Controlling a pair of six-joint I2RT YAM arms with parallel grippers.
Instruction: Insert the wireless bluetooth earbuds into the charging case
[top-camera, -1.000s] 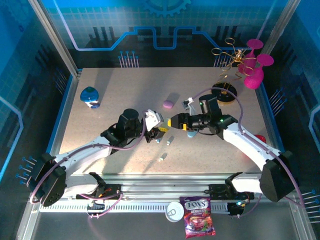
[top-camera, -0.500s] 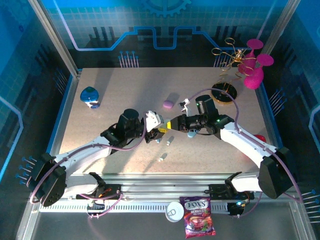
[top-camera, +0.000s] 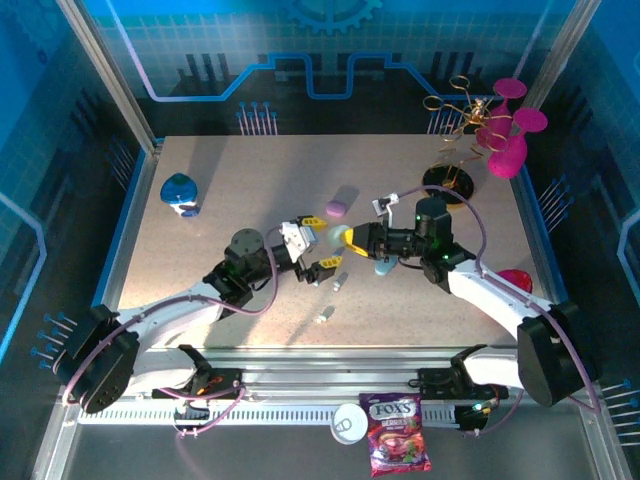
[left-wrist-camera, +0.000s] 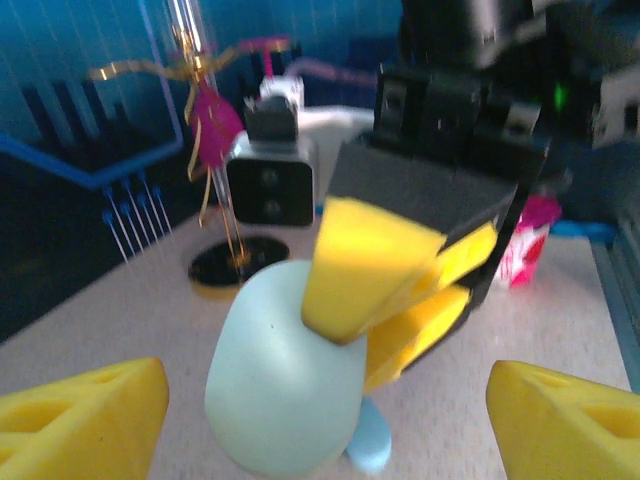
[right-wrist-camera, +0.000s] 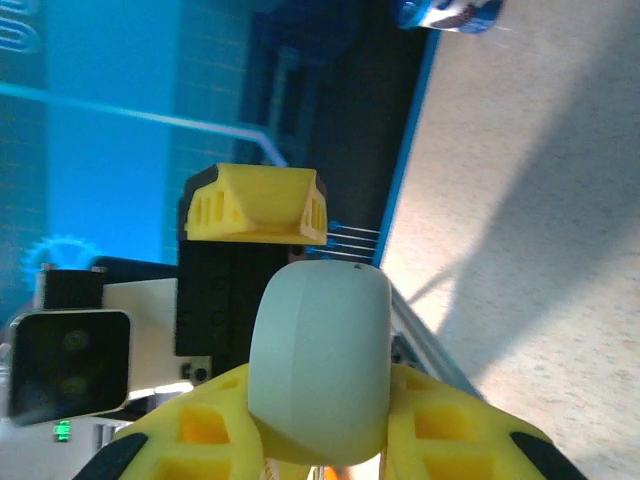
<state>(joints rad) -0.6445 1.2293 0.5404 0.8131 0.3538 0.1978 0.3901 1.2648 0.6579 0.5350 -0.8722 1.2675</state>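
A pale teal charging case (right-wrist-camera: 320, 360) sits closed between the yellow fingers of my right gripper (right-wrist-camera: 320, 445), which is shut on it. In the top view this gripper (top-camera: 343, 238) hovers over the table's middle. My left gripper (top-camera: 320, 243) faces it with its fingers spread apart on either side of the case (left-wrist-camera: 285, 370), not touching it; the left gripper (left-wrist-camera: 325, 430) is open. Three tiny earbuds (top-camera: 338, 281) (top-camera: 322, 315) lie on the table just in front. A light-blue case (top-camera: 385, 266) rests on the table under the right gripper.
A purple case (top-camera: 337, 209) lies behind the grippers. A blue object (top-camera: 180, 193) stands at the far left. A black disc with gold wire (top-camera: 447, 180) and a pink stand (top-camera: 505, 140) occupy the back right. A candy bag (top-camera: 397, 445) lies below the table edge.
The right gripper shut on the teal case. The left gripper then opened, let the case go and rose a little.
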